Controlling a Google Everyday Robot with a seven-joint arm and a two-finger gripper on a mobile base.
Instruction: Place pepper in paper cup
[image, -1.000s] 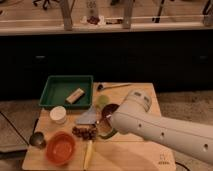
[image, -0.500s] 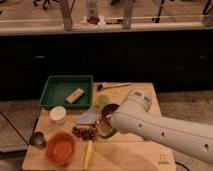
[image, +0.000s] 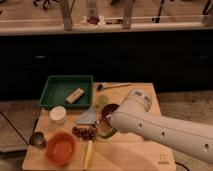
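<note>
The white paper cup (image: 58, 114) stands upright on the wooden table (image: 135, 155), left of centre. A green, partly reddish thing that may be the pepper (image: 106, 132) lies just under the end of my white arm, mostly hidden by it. My gripper (image: 108, 118) is at the tip of the arm, over the middle of the table, right of the cup and apart from it. A dark red round shape (image: 111, 109) sits right at the gripper.
A green tray (image: 51, 93) holding a tan block (image: 75, 95) is at the back left. An orange bowl (image: 60, 147), a metal scoop (image: 37, 139), a yellow stick-like item (image: 88, 154), a dark cluster (image: 84, 132), a grey wedge (image: 88, 117) and a long spoon (image: 113, 86) lie around.
</note>
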